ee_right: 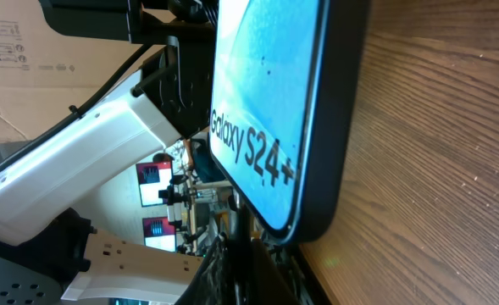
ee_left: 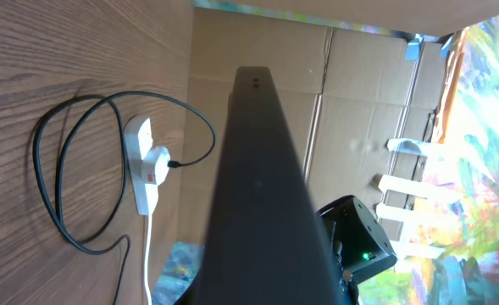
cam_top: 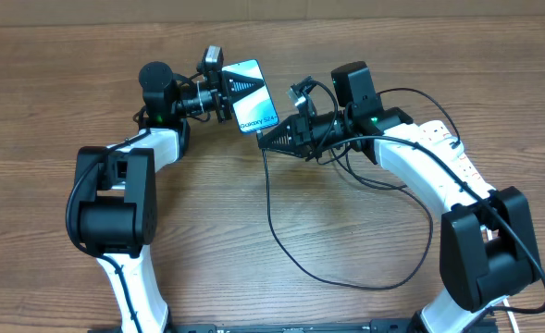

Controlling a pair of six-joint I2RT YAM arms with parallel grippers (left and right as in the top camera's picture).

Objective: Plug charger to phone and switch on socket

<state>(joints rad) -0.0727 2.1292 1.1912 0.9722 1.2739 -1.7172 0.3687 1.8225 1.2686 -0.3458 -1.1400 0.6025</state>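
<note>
My left gripper (cam_top: 218, 94) is shut on the phone (cam_top: 250, 94) and holds it tilted above the table, lit blue screen up. In the left wrist view the phone shows as a dark slab (ee_left: 266, 195). In the right wrist view its screen (ee_right: 266, 93) reads "Galaxy S24+". My right gripper (cam_top: 268, 139) is shut on the charger's connector end, right at the phone's lower edge; its fingers (ee_right: 249, 267) sit just below that edge. The charger's black cable (cam_top: 281, 240) loops across the table towards the socket (cam_top: 436, 137), which is partly hidden under the right arm. The left wrist view shows the socket (ee_left: 142, 174) with a plug in it.
The socket's thick white cord (ee_left: 148, 254) runs off towards the table edge. Cardboard boxes (ee_left: 359, 93) stand behind the table. The black cable lies in a wide loop (ee_left: 54, 186) on the wood between the two arms.
</note>
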